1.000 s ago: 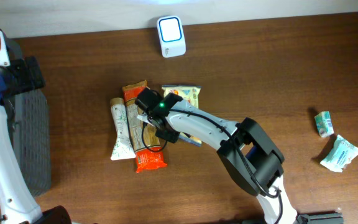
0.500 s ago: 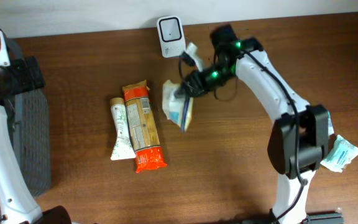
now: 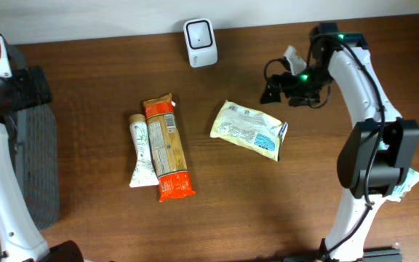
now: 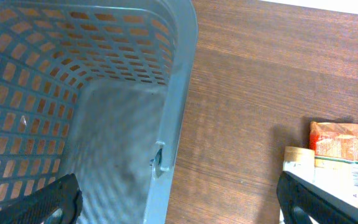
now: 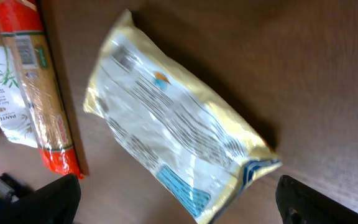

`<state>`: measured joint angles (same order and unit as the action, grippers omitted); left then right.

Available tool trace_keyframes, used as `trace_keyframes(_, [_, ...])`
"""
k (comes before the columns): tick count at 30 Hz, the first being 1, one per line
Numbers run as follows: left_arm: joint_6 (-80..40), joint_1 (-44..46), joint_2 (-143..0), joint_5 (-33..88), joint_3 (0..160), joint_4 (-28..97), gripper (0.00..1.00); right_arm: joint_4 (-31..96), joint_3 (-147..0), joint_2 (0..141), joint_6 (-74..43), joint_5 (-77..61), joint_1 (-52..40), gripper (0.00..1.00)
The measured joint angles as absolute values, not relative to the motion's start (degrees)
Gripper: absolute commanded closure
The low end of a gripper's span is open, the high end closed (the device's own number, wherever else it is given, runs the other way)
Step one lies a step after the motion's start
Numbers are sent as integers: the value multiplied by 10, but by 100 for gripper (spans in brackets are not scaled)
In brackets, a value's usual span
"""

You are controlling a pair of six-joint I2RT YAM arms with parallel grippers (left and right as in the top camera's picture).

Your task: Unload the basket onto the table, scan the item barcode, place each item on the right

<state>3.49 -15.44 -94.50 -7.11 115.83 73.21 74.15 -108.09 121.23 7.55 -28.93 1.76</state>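
Overhead view:
- The yellow packet (image 3: 247,129) is lying flat on the brown table (image 3: 304,211), just right of frame centre, tilted, with its blue-printed end pointing lower right.
- Nothing is touching the packet.
- The white scanner (image 3: 199,42) is sitting at the top edge, up and left of the packet and well apart from it.
- The right gripper (image 3: 278,86) is hanging in the upper right, above the packet's right end and clear of it.
- The orange-red packet (image 3: 167,149) and the pale tube (image 3: 142,153) are lying side by side and touching, left of centre.
- The grey basket (image 3: 38,160) is sitting at the left edge.
- A small green carton (image 3: 379,144) and a white-teal pouch (image 3: 397,178) are lying near the right edge.

Right wrist view:
- The two dark fingers (image 5: 55,199) are showing at the bottom corners, spread wide and holding nothing.
- The yellow packet is filling mid-frame, its print side facing up.
- Whether a barcode is there, I cannot tell.

Left wrist view:
- The left gripper (image 4: 176,208) is hovering over the basket's rim, its jaws spread wide and empty.
- Its fingers (image 4: 55,202) are showing at the bottom corners.
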Motion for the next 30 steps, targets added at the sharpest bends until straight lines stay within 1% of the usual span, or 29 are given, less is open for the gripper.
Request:
trace_keyframes(2, [35, -154, -945, -71, 1158, 732, 1, 724, -1077, 1212, 68, -274, -32, 25])
trace_keyframes(3, [35, -154, -945, -71, 1158, 731, 1, 693, -1065, 1214, 47, -263, -71, 27])
trace_keyframes(4, [35, -155, -945, -71, 1158, 732, 1, 669, -1049, 1228, 11, -235, -129, 29])
trace_keyframes(6, [35, -155, -945, -71, 1158, 732, 1, 654, -1033, 1263, -35, -175, -177, 30])
trace_keyframes(7, [35, -154, -945, -71, 1158, 731, 1, 650, -1031, 1279, -50, -150, -185, 30])
trace_keyframes(8, [35, -154, -945, -71, 1158, 731, 1, 646, -1031, 1290, -50, -136, -194, 26])
trace_keyframes(9, [35, -154, -945, -71, 1158, 731, 1, 644, -1031, 1291, -36, -119, -205, 16])
trace_keyframes(11, [35, -154, -945, -71, 1158, 731, 1, 643, -1031, 1291, 52, -96, -234, 4])
trace_keyframes(14, [35, -154, -945, -71, 1158, 732, 1, 605, -1031, 1292, 254, -82, -297, 2])
trace_keyframes(15, [35, -154, -945, -71, 1158, 732, 1, 592, -1031, 1293, 290, -82, -310, 3])
trace_keyframes(16, [35, -154, -945, -71, 1158, 731, 1, 586, -1031, 1294, 319, -82, -316, 13])
trace_keyframes(17, [35, -154, -945, -71, 1158, 732, 1, 584, -1031, 1294, 334, -82, -321, 35])
trace_keyframes(18, [35, -154, -945, -71, 1158, 732, 1, 583, -1031, 1294, 344, -83, -320, 48])
trace_keyframes(19, [35, -154, -945, -71, 1158, 731, 1, 582, -1030, 1295, 351, -85, -315, 50])
trace_keyframes(21, [35, -154, -945, -71, 1158, 731, 1, 602, -1029, 1295, 358, -96, -297, 50])
trace_keyframes(22, [35, -154, -945, -71, 1158, 731, 1, 609, -1028, 1295, 359, -104, -286, 53])
trace_keyframes(23, [35, -154, -945, -71, 1158, 731, 1, 613, -1021, 1295, 358, -117, -269, 60])
trace_keyframes(24, [35, -154, -945, -71, 1158, 731, 1, 610, -1012, 1292, 361, -135, -254, 73])
trace_keyframes(25, [35, -154, -945, -71, 1158, 731, 1, 609, -1001, 1288, 359, -153, -237, 75])
trace_keyframes(26, [35, -154, -945, -71, 1158, 731, 1, 611, -996, 1287, 356, -178, -221, 70])
trace_keyframes(27, [35, -154, -945, -71, 1158, 731, 1, 636, -1002, 1289, 340, -209, -204, 56])
trace_keyframes(28, [35, -154, -945, -71, 1158, 731, 1, 654, -1007, 1294, 329, -225, -191, 49])
trace_keyframes(29, [35, -154, -945, -71, 1158, 732, 1, 724, -1054, 1303, 317, -253, -172, 31])
trace_keyframes(30, [35, -154, -945, -71, 1158, 732, 1, 737, -1102, 1302, 301, -274, -152, 13])
